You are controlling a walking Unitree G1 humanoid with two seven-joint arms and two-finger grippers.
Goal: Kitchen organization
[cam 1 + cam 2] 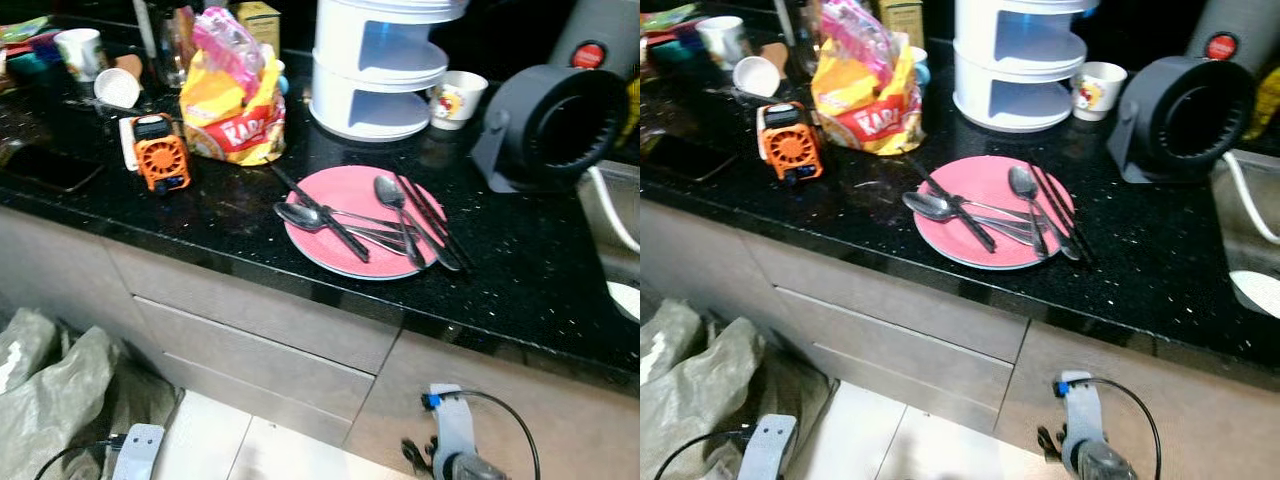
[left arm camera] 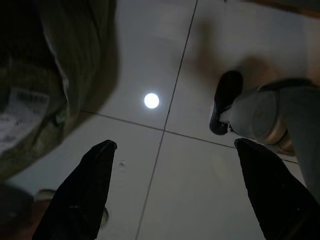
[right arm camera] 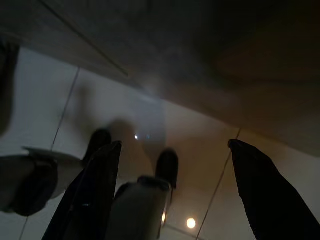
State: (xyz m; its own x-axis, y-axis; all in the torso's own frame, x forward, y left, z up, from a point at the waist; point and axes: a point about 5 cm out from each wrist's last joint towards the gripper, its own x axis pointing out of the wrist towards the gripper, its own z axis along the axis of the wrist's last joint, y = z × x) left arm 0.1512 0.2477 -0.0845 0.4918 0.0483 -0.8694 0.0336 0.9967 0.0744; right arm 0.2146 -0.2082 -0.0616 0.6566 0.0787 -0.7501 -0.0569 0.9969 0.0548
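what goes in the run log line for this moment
stage: approach | left gripper: open, hanging over floor | right gripper: open, hanging over floor | pink plate: on black counter, spoons and chopsticks on it

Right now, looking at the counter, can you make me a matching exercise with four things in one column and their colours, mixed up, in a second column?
Things:
1. plate
2. fan
3. rack
4. snack bag

Colours:
A. white
B. yellow and red
C. pink
D. orange and black

Pairs: 1-C, 2-D, 3-A, 4-B
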